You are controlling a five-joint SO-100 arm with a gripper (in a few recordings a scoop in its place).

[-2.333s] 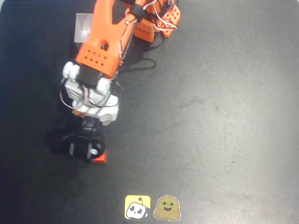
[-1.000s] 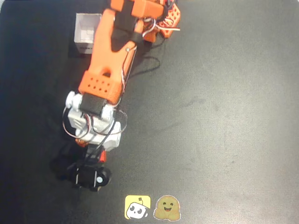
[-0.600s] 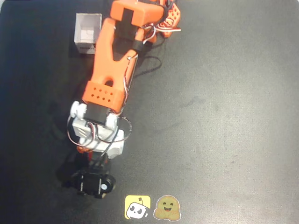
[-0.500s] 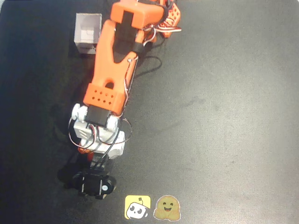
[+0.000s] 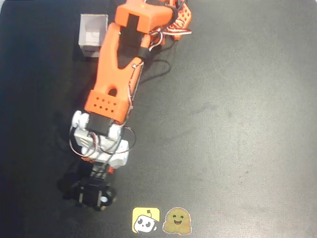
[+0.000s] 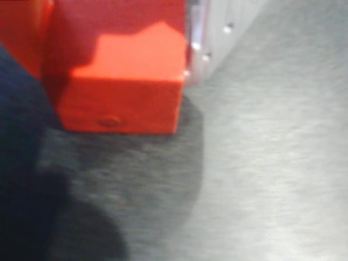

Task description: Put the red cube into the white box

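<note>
Wrist view: the red cube (image 6: 122, 81) sits very close to the lens, pressed against a pale finger (image 6: 217, 32) on its right, with an orange-red shape on its left that is probably the other finger, so the jaws look pinched on the cube, though the blur keeps me from being sure. The cube casts a shadow on the grey mat below it, and I cannot tell whether it is lifted or touching. Step in hand, as I judge it: carry the cube to the box. To do it well, keep the squeeze firm, raise the cube clear of the mat before swinging, bring it square over the opening since the fit is tight, lower it inside the walls and only then let go. Overhead view: the gripper (image 5: 91, 194) is at the bottom left, near the two stickers (image 5: 161, 220), and the cube is mostly hidden under the wrist there. The arm (image 5: 111, 84) stretches long and nearly straight from its base at the top down to the wrist, reaching far out. The white box (image 5: 92, 35) stands at the top left beside the arm's base, well apart from the gripper, with its opening free.
</note>
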